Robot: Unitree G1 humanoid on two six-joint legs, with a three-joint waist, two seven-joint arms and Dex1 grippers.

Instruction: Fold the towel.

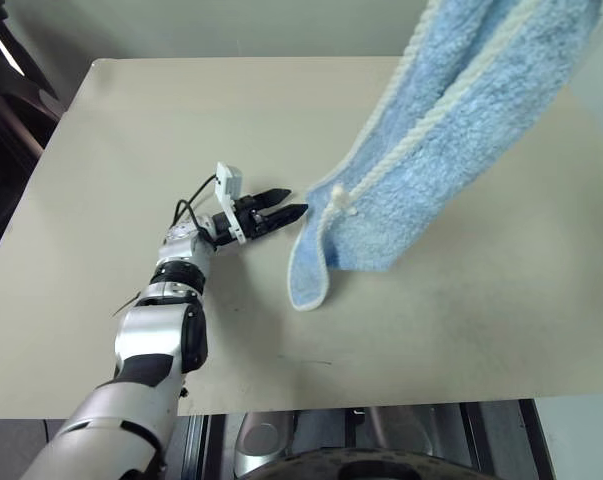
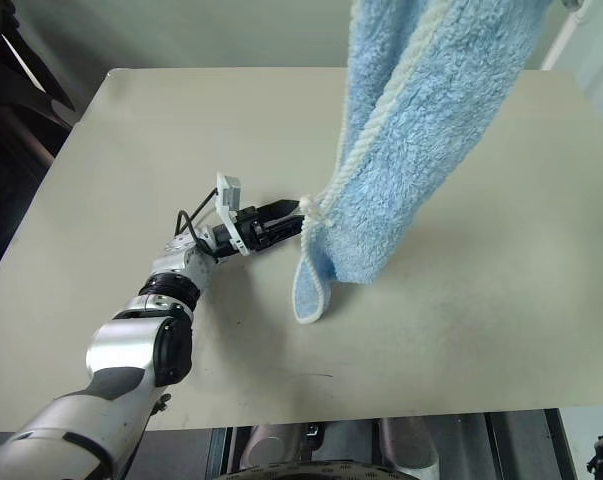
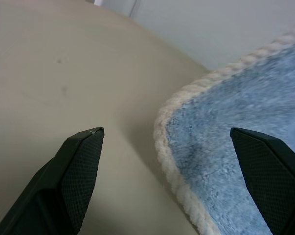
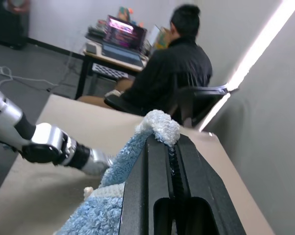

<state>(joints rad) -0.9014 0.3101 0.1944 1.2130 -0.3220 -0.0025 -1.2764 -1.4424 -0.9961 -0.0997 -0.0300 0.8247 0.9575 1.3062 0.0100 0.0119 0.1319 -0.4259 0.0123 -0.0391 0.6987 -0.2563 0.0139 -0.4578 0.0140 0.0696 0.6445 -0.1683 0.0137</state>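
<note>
Light-blue terry towel point(image 1: 451, 140) with cream stitched edging, hanging in the air over the beige counter point(image 1: 131, 150). Upper corner pinched in the right hand point(image 4: 172, 147), fingers clamped shut on a tuft of terry, up high and out past the top right of the head views. Long axis running steeply down and toward the left side. Lowest end curled, just touching or barely above the counter near the middle. Small white loop point(image 2: 311, 208) at the near lower edge.

Left hand point(image 1: 281, 213) low over the counter, level, pointing rightward at that lower edge. Fingers spread wide, nothing between them yet. Tips just beside the edging in the head views. Left wrist view: corded edge and blue pile point(image 3: 225, 161) already reaching in between the two finger pads point(image 3: 81, 169), one pad on the counter side, one over the cloth.

Key relation: free lower corner lies straight ahead of the left hand, to its right, nearly within reach. Left hand clearly the nearer one. Likely step: pinch that hanging corner, then spread and lay flat. Fold not yet begun.

Background of right wrist view: seated person point(image 4: 169, 73) at a desk with a laptop point(image 4: 123, 39).
</note>
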